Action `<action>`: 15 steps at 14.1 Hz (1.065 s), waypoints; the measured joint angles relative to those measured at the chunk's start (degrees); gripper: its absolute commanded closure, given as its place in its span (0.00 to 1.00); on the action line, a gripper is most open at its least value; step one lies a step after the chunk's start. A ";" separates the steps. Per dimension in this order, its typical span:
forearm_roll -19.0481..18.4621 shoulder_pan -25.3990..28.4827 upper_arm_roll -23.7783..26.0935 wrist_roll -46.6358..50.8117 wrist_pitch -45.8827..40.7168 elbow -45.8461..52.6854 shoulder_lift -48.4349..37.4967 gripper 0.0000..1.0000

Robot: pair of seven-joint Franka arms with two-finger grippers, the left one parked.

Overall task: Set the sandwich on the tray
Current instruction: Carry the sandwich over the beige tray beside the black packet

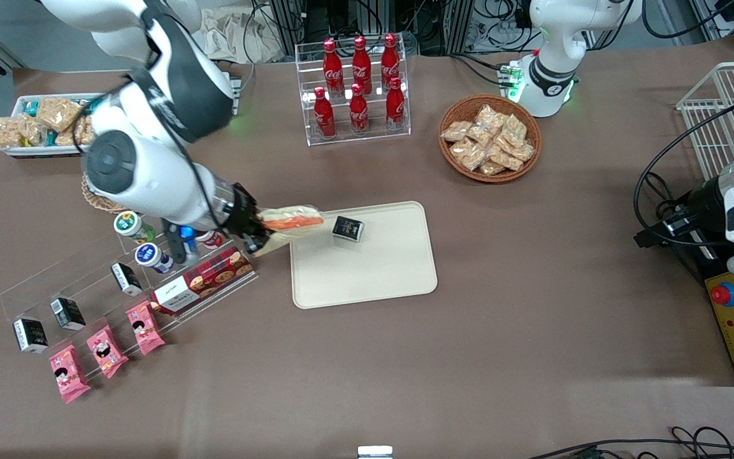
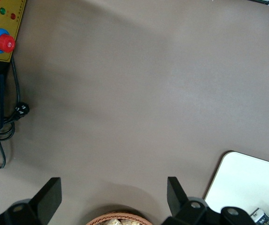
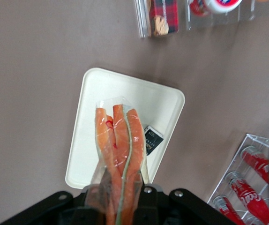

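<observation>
The pincer (image 1: 259, 233), left of centre in the front view, is clamped on the wrapped end of the sandwich (image 1: 290, 221), which juts out from between its fingers over the near-arm edge of the tray (image 1: 367, 271), held clear above it. In the wrist view the sandwich (image 3: 119, 154) shows pale bread, orange filling and a thin green line under crinkled clear wrap. The cream tray (image 3: 97, 117), lying flat on the brown bench (image 1: 405, 370), carries a small black box (image 1: 348, 228) beside the sandwich's tip. Farther up the front frame stands a clear rack of red bottles (image 1: 357, 83).
</observation>
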 measured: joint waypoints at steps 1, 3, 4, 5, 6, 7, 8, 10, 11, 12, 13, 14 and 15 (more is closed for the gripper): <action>0.95 0.50 -0.02 0.30 0.56 0.01 1.05 1.00; 3.24 1.05 -0.10 0.46 1.46 0.01 3.04 1.00; 4.10 1.35 -0.11 0.46 1.95 0.00 4.04 1.00; 4.52 1.93 -0.12 0.46 2.71 0.00 5.13 1.00; 4.62 2.70 -0.13 0.48 3.87 -0.02 6.25 1.00; 4.64 3.62 -0.13 0.58 5.05 -0.03 7.42 1.00; 4.66 4.73 -0.13 0.86 6.31 -0.05 8.71 1.00; 4.66 7.02 -0.18 2.69 9.54 -0.05 11.23 1.00; 4.66 8.17 -0.19 3.84 11.26 -0.03 12.43 1.00; 4.66 9.00 -0.21 4.64 12.53 -0.03 13.32 1.00; 4.66 9.65 -0.22 5.43 13.70 -0.02 14.06 1.00; 4.66 10.17 -0.25 6.27 15.01 -0.03 14.82 1.00; 4.66 10.64 -0.27 7.23 16.51 -0.03 15.63 1.00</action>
